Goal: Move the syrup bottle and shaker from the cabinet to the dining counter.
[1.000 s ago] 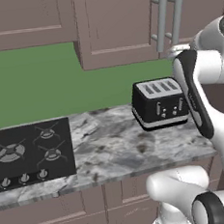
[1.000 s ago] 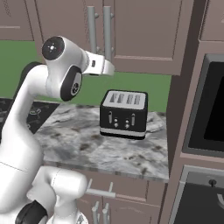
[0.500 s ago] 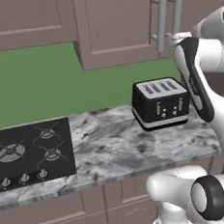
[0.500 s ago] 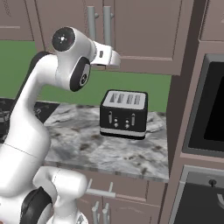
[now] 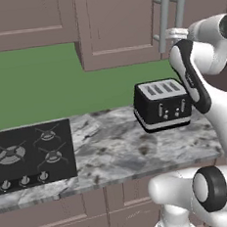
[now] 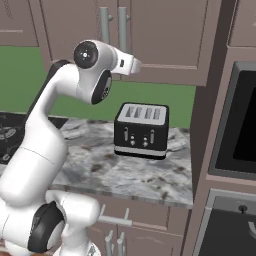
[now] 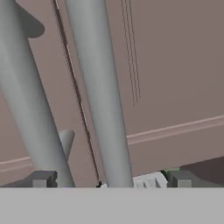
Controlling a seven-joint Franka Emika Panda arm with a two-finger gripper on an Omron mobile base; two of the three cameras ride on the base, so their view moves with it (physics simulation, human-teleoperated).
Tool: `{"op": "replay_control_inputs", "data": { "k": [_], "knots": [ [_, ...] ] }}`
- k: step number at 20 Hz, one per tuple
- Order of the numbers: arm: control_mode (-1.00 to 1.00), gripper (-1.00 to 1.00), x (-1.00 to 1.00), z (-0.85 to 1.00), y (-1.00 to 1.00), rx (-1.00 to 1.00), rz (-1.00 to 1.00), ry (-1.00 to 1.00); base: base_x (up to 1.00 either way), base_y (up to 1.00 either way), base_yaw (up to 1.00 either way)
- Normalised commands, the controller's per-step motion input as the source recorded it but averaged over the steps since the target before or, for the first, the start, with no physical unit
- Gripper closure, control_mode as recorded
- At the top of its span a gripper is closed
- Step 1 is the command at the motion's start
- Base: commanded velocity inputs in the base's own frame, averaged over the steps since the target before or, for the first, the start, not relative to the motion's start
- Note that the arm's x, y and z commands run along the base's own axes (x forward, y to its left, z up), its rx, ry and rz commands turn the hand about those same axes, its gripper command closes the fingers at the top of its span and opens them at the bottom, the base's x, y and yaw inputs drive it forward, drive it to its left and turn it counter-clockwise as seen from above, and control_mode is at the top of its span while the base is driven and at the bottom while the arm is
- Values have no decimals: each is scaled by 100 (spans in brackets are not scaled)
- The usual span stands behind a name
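Note:
The cabinet (image 5: 117,31) (image 6: 165,35) is a brownish-mauve wall unit, and its panelled doors are shut. Two long grey bar handles (image 5: 162,17) (image 6: 122,22) stand side by side on it. My gripper (image 5: 171,32) (image 6: 134,64) is raised right at these handles. In the hand view the gripper (image 7: 111,179) is open, and the right-hand handle (image 7: 100,109) runs up between its dark fingertips (image 7: 42,178). The syrup bottle and shaker are hidden behind the shut doors. The dining counter is out of view.
A black four-slot toaster (image 5: 163,104) (image 6: 141,130) stands on the marbled counter (image 5: 114,154) below my hand. A black gas cooktop (image 5: 26,153) lies to the left. A dark built-in oven (image 6: 240,125) fills the tall unit on the right.
My arm has risen and carried the hand up and forward to the cabinet handles. The jaws have stayed wide apart.

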Motion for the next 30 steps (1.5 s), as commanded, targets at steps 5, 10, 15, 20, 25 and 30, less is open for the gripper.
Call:
{"op": "replay_control_inputs", "data": {
  "k": [5, 10, 15, 20, 25, 30],
  "knots": [
    [-100, -100, 62, -1, 0, 4, 3, -1, 0, 0, 0],
    [-100, -100, 60, -5, 0, 0, 4, 5, 0, 0, 0],
    [-100, 100, 57, -10, 0, 0, 5, 4, 0, 0, 0],
    [-100, 100, 35, -6, 0, 0, 1, 6, 0, 0, 0],
    [-100, 100, 22, -4, 0, 0, 2, 2, 0, 0, 0],
    [-100, 100, -24, 0, -15, 0, 6, -1, 0, 0, 0]
  ]
}}
